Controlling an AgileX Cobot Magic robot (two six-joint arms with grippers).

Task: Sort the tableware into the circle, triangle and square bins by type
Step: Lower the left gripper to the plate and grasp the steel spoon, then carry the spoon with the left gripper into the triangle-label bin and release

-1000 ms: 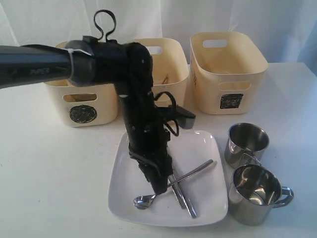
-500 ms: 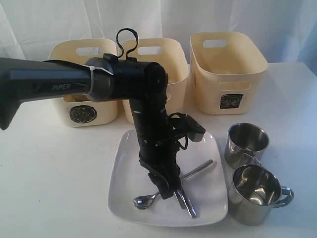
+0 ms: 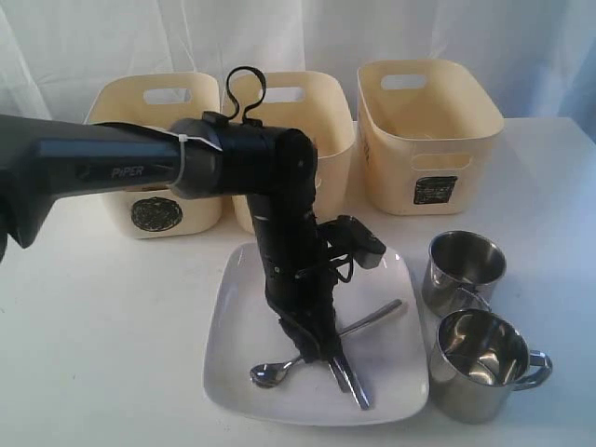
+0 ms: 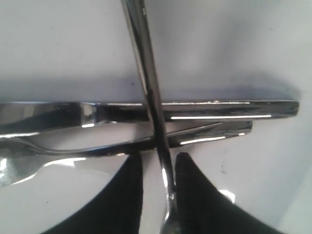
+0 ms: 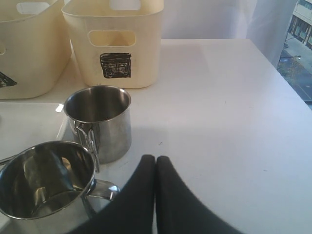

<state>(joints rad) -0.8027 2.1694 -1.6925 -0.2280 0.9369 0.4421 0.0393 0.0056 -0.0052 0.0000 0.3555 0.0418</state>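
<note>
A steel spoon (image 3: pixel 271 374) lies on the large white square plate (image 3: pixel 233 317), its handle crossing a knife (image 3: pixel 352 380). My left gripper (image 3: pixel 321 354) is down on the plate, open, fingers either side of the spoon handle (image 4: pixel 146 73). In the left wrist view the gripper (image 4: pixel 157 156) has one finger (image 4: pixel 195 190) against the handle and a gap at the other. Under the handle lie the knife (image 4: pixel 219 109) and the fork (image 4: pixel 97 148). My right gripper (image 5: pixel 155 158) is shut on nothing beside two steel mugs (image 5: pixel 100 122) (image 5: pixel 44 180). Bowls and chopsticks are out of view.
Three cream bins stand at the back: the circle bin (image 3: pixel 154 154), a middle bin (image 3: pixel 321 121) with its mark hidden by the arm, and the square bin (image 3: pixel 428 135). The mugs (image 3: pixel 464 270) (image 3: pixel 480 365) stand right of the plate.
My left arm has swung right and come lower over the plate, bringing its fingers from beside the spoon to astride its handle. The cutlery and mugs have not moved.
</note>
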